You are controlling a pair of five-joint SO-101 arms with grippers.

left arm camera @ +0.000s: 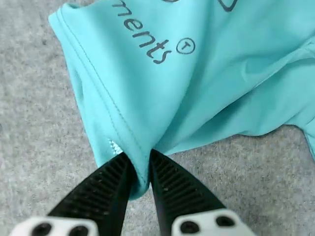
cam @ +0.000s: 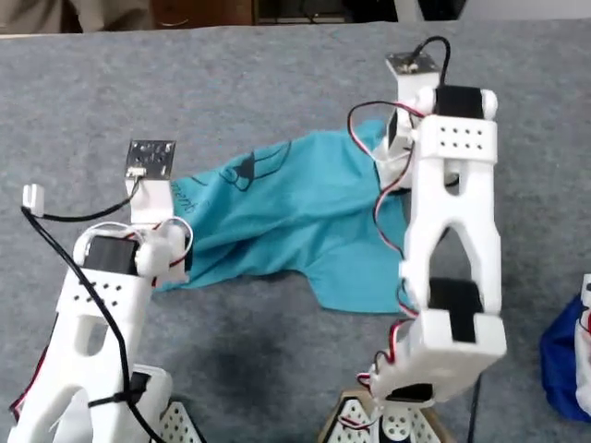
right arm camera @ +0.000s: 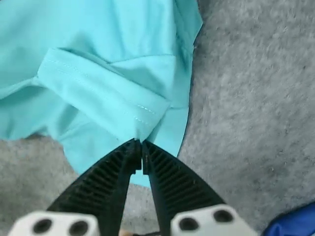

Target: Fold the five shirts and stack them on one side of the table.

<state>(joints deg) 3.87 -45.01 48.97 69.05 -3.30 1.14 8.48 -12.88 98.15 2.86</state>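
High view: teal shirt [cam: 295,212] spread between both arms at the centre of the grey table [cam: 231,83].
Left gripper [left arm camera: 140,164] is clamped on the shirt's hem at its 9 o'clock end. Right gripper [right arm camera: 139,147] is clamped on a fold at its 3 o'clock edge. Blue cloth [cam: 563,360] lies at the table's 4 o'clock edge.

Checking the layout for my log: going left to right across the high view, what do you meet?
left arm → teal shirt → right arm → blue cloth at the table's edge
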